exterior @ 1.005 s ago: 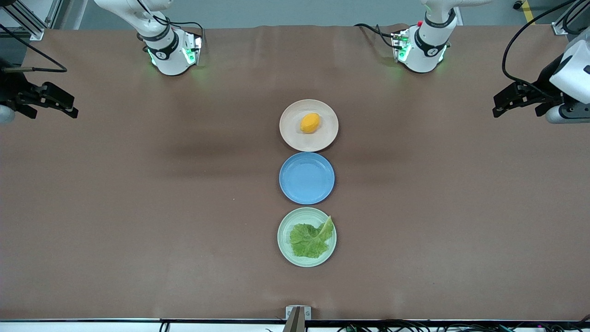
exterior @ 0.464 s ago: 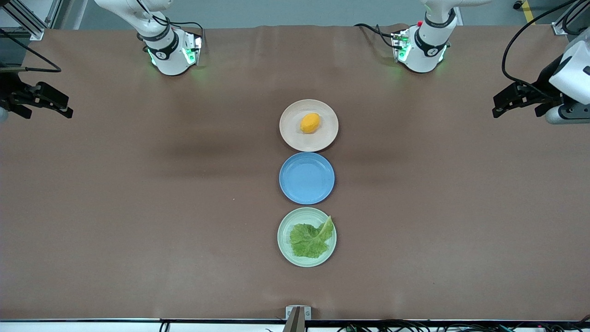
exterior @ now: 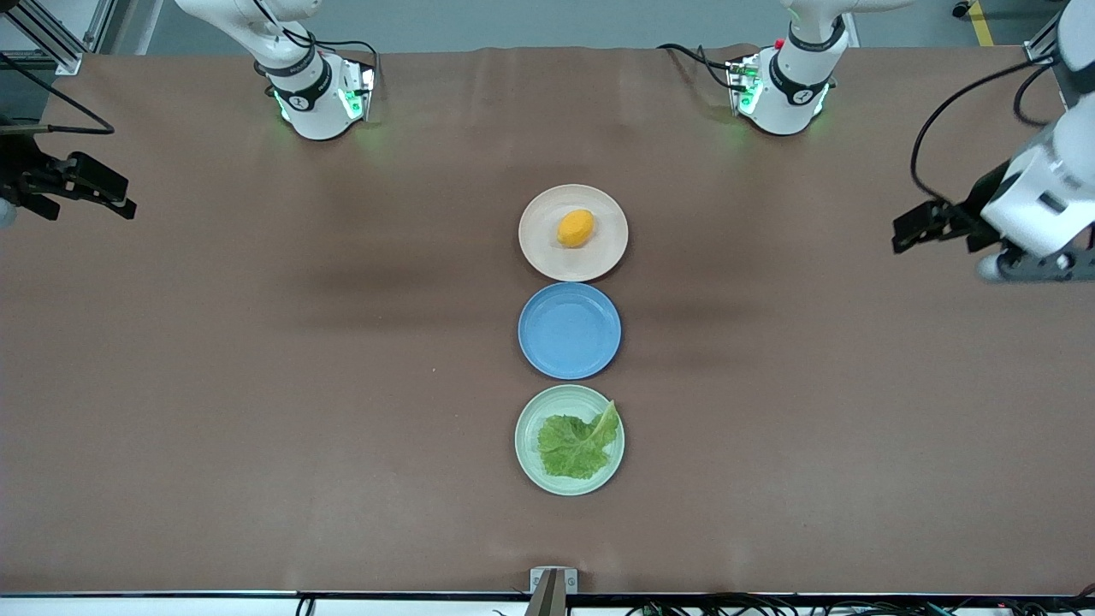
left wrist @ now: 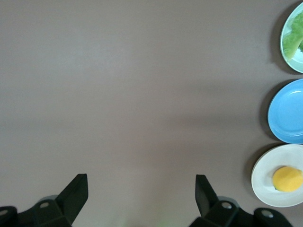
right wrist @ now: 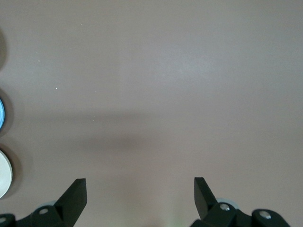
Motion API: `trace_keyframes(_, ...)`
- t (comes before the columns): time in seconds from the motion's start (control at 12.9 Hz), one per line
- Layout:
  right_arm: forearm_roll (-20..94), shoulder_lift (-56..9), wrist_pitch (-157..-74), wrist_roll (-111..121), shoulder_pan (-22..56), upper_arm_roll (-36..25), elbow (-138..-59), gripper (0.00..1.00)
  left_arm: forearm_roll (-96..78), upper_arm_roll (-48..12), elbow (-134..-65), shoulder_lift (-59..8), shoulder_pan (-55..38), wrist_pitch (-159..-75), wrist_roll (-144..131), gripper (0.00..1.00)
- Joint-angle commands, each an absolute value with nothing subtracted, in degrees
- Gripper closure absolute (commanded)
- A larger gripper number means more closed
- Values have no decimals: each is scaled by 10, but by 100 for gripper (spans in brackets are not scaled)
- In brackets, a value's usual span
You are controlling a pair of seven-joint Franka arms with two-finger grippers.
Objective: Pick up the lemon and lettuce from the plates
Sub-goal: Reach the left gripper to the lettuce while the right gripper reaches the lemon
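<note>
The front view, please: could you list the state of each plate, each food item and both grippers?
Pale beige-pink round plate: holds the lemon.
Small orange-yellow lemon: on it, untouched.
Blue round plate: bare.
Pale mint green round plate: holds the lettuce.
Crinkled green lettuce leaf: lying flat, untouched.
Left gripper: open, holding nothing.
Right gripper: open, holding nothing.

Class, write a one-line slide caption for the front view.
Lemon on beige plate, blue plate, lettuce on green plate.
</note>
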State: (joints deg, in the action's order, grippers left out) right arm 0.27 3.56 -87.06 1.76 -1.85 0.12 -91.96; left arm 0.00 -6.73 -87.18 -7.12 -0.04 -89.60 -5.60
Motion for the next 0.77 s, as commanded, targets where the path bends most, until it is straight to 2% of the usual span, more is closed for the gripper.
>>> trace_keyframes(0.0, 7, 33, -864, 23, -27, 7, -913, 0, -5, -72, -796, -154, -30, -903, -54, 0)
trace_keyframes(0.23, 8, 33, -862, 24, -28, 7, -911, 0, 7, -71, -792, -208, -89, -978, -54, 0)
trace_keyframes(0.54, 10, 14, -863, 25, -29, 7, -913, 0, 89, -71, -792, -289, -182, -1122, -60, 0)
trace_keyframes(0.7, 11, -33, -869, 26, -30, 7, -907, 0, 101, -70, -792, -324, -194, -1191, -54, 0)
